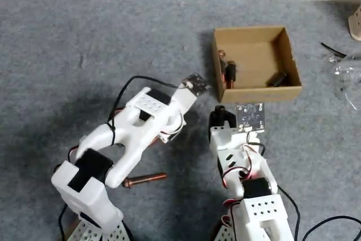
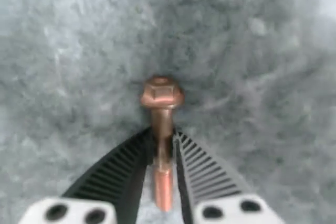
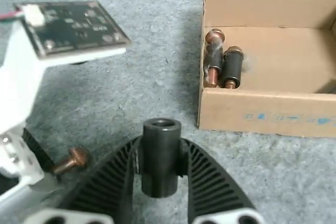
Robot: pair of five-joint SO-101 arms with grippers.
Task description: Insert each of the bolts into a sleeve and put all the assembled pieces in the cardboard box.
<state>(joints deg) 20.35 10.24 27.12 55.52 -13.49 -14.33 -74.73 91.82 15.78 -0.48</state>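
Copper hex-head bolt [image 2: 161, 109] gripped by its shank in left pincer [image 2: 164, 137], head pointing outward. Black sleeve [image 3: 160, 156] upright in right pincer [image 3: 160, 148], bore open on top. Second bolt [image 1: 145, 180] lies flat on carpet [image 1: 67, 55]. Cardboard box [image 1: 256, 93] open-topped; two sleeved bolts [image 3: 231, 67] side by side against one wall, dark piece [image 1: 276, 79] near the opposite wall.

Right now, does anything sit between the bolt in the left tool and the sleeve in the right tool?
Nothing visible does. The left tool is shut on the copper hex-head bolt, the right tool on the upright black cylindrical sleeve; only bare grey carpet lies between them, and the sleeve's bore is open.
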